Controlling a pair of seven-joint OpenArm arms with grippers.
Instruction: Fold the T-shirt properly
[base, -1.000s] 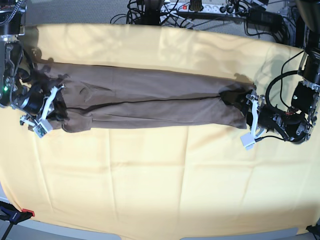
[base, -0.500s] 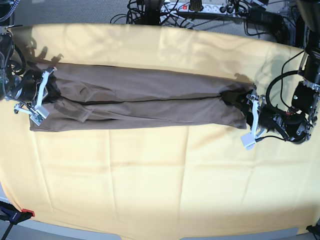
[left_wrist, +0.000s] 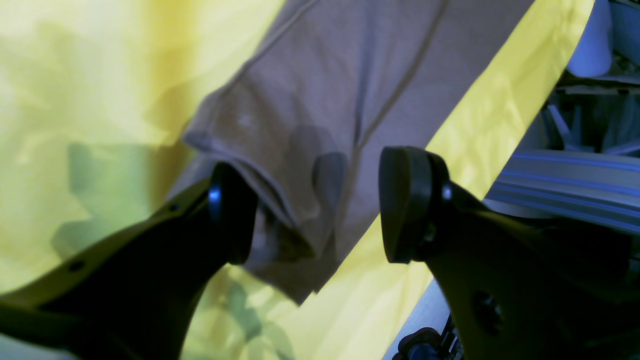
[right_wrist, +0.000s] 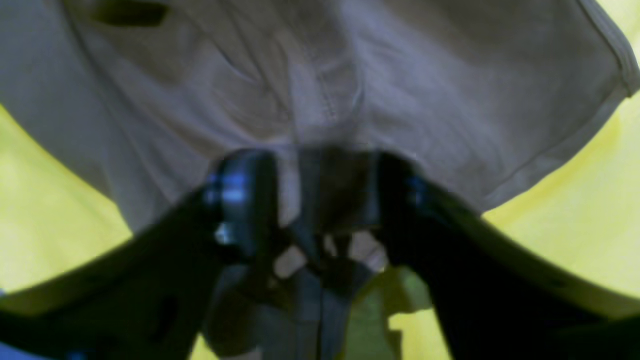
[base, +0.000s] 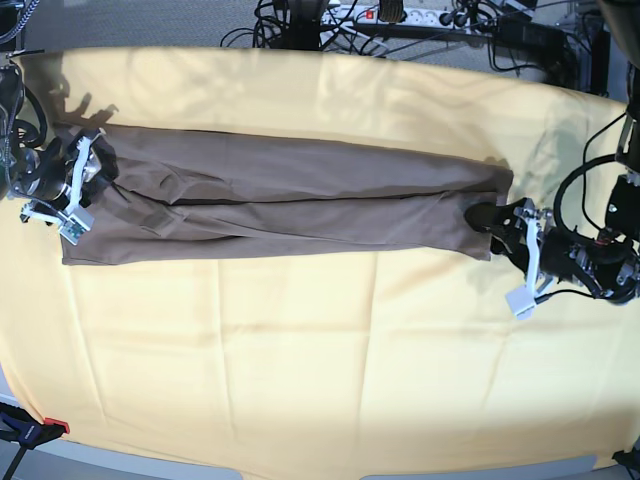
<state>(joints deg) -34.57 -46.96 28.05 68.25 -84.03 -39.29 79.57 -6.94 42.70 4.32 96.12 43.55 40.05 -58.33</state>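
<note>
The taupe T-shirt (base: 290, 195) lies folded into a long narrow band across the yellow cloth (base: 320, 350). My left gripper (base: 495, 228) is open just off the shirt's right end. In the left wrist view (left_wrist: 317, 210) its pads stand wide apart over the shirt's corner (left_wrist: 325, 100), which is bunched up. My right gripper (base: 98, 188) sits on the shirt's left end. In the blurred right wrist view (right_wrist: 325, 200) a bunched fold of the shirt (right_wrist: 425, 100) fills the gap between its jaws, and wrinkles run toward it.
Cables and power strips (base: 400, 20) lie beyond the table's far edge. A red-tipped clamp (base: 40, 428) sits at the front left corner. The yellow cloth covers the whole table, with wide bare cloth in front of the shirt.
My left gripper has let go of the shirt's right end and drawn back to the right and toward the front. My right gripper pulled the left end outward, flattening it, then stayed nearly still.
</note>
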